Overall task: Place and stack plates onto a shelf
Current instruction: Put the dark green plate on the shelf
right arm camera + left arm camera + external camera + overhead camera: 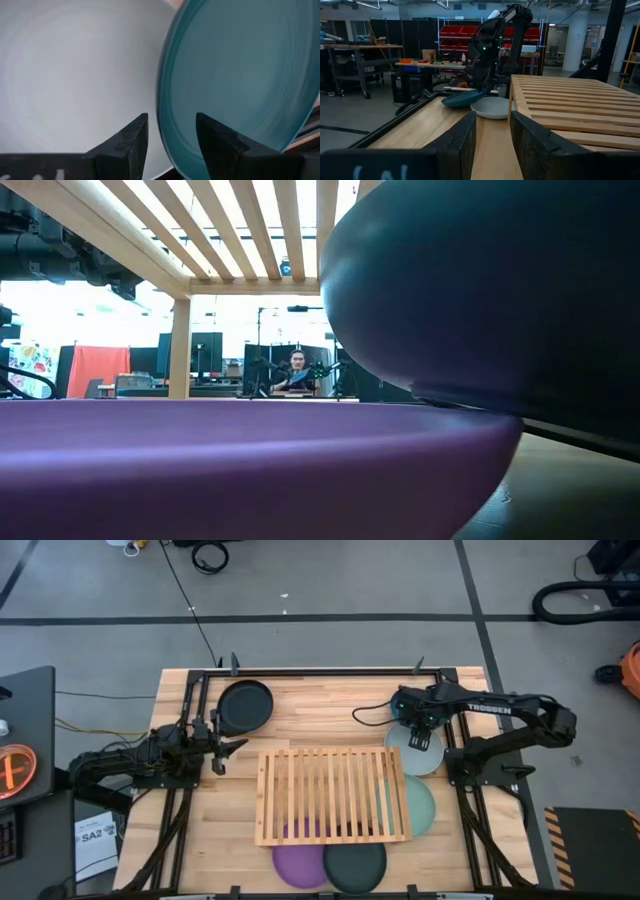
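The right claw (421,730) hangs over the far right of the worktop (310,712), above the pale plate (414,749), its fingers part open astride the rim of a teal plate (463,97). In the right wrist view the teal plate's (240,80) edge sits between the two fingers (125,142), tilted over the pale plate (70,75). In the left wrist view the teal plate leans at a slant with its edge on the pale one (492,107).

The left claw (222,750) is at the left side, near the black plate (245,706), spread and holding nothing; its fingers (457,145) point along the worktop beside the shelf (570,100).

The shelf (332,795) stands in the middle. A mint plate (420,805) pokes out from under its right edge; a purple plate (298,865) and a dark plate (355,865) lie at its near edge, partly beneath it
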